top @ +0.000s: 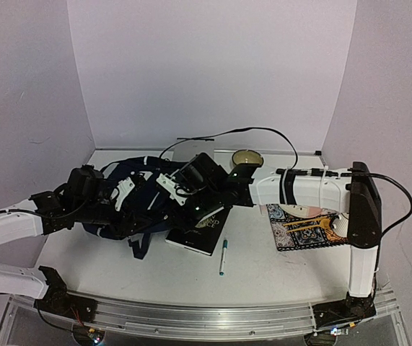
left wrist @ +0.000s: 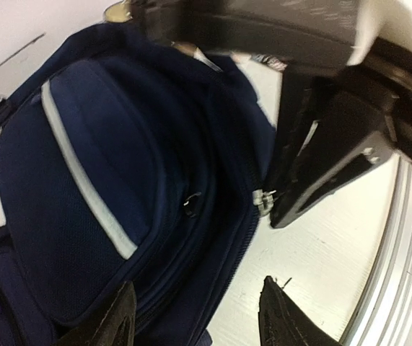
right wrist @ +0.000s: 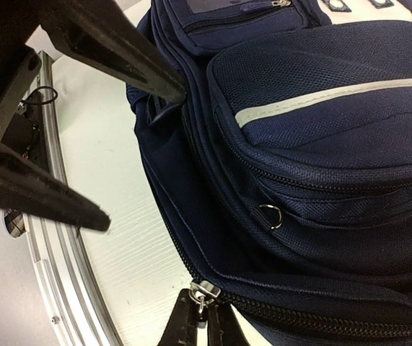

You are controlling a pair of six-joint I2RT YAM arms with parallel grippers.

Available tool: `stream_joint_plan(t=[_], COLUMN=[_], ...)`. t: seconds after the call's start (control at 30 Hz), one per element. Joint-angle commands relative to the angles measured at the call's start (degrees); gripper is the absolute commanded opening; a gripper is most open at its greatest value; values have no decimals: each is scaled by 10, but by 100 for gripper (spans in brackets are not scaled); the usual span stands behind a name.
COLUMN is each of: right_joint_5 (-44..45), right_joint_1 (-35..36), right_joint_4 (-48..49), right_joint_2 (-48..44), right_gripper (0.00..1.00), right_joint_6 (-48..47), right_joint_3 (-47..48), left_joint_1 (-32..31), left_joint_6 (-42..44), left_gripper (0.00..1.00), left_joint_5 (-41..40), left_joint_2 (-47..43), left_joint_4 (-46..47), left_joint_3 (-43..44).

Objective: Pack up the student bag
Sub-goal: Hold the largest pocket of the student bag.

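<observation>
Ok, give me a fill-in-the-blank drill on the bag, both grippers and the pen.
1. The right gripper is ____ on the zipper pull of the bag.
2. The left gripper has its jaws ____, holding nothing.
3. The pen lies on the table, not yet ____ the bag.

Missing words: shut; open; inside.

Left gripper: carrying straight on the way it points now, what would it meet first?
Probably the student bag: its zippered side lies right ahead, between the open fingers of the left gripper. The right gripper, shut on the zip pull, sits further on. Depth is uncertain.
</observation>
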Motion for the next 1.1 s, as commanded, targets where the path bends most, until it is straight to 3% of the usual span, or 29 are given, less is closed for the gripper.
stream_joint_plan(t=[0.0,0.37,0.63,0.77,0.97,1.07], right_joint_5=[-11,-22,-34,-33,-15,7], right_joint_1=[3,3,3,3,3,3], right_joint_4=[5,4,3,3,3,-1], right_joint_2=[-23,-33,-36,-38,-50,-63], right_gripper=[1,3,4,4,4,4], right_joint_6=[8,19,28,38,52,53], right_joint_3=[25,25,23,26,19,10], left_joint_1=[-8,-13,-14,-16,-19,-19], left_joint_6=[65,128,161,162,165,167], left_gripper=[60,58,52,41,5,0], left_joint_5=[65,83,67,71,51,38], left_joint_2=[-7,28,60,75,73,62], left_joint_4=[91,143,181,194,205,205], left_joint_3=[-20,-44,-48,-46,-55,-61])
